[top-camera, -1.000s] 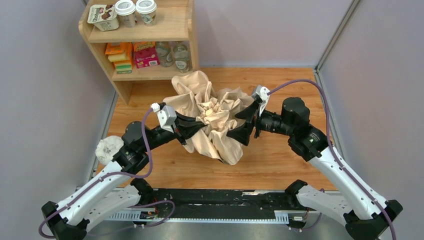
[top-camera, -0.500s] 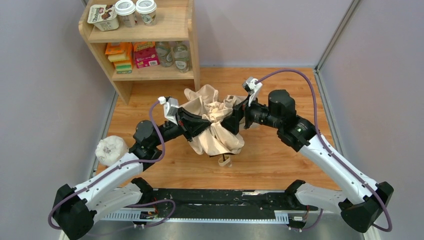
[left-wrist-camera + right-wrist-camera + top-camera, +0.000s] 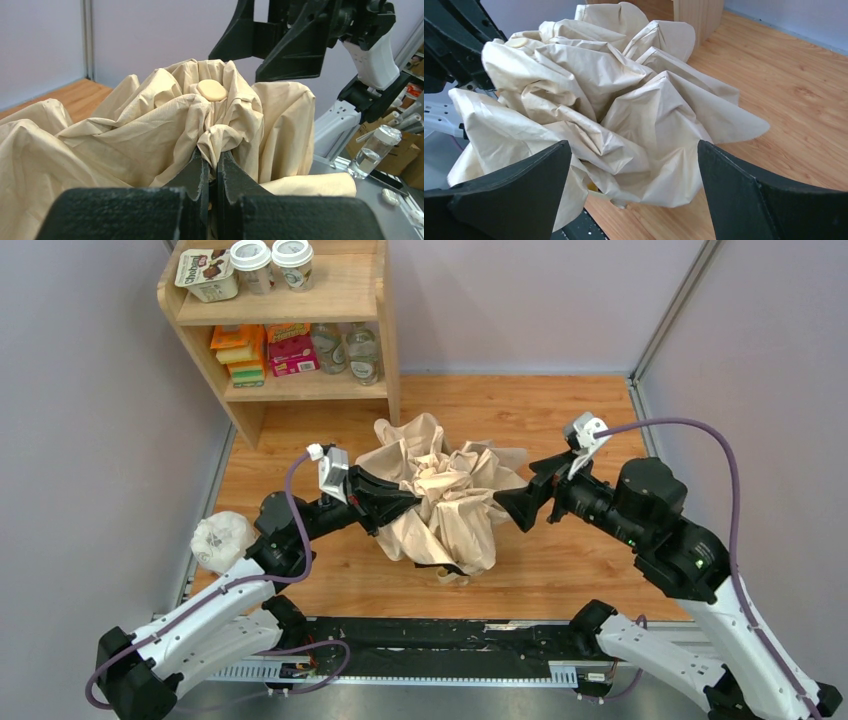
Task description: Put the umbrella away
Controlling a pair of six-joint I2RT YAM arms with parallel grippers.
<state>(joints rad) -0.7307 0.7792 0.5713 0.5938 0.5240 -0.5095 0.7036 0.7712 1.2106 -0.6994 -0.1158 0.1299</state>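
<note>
Umbrella (image 3: 440, 502) fabric pinched in left claw (image 3: 212, 162); right claw (image 3: 508, 511) agape.

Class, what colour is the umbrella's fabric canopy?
Plain pale beige, with no pattern; the umbrella shows best in the right wrist view.

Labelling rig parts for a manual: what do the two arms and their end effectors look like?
The left arm and right arm have white lower links and black upper joints, each with a purple cable running to a white wrist housing. The left end effector and right end effector are matte black wedges.
</note>
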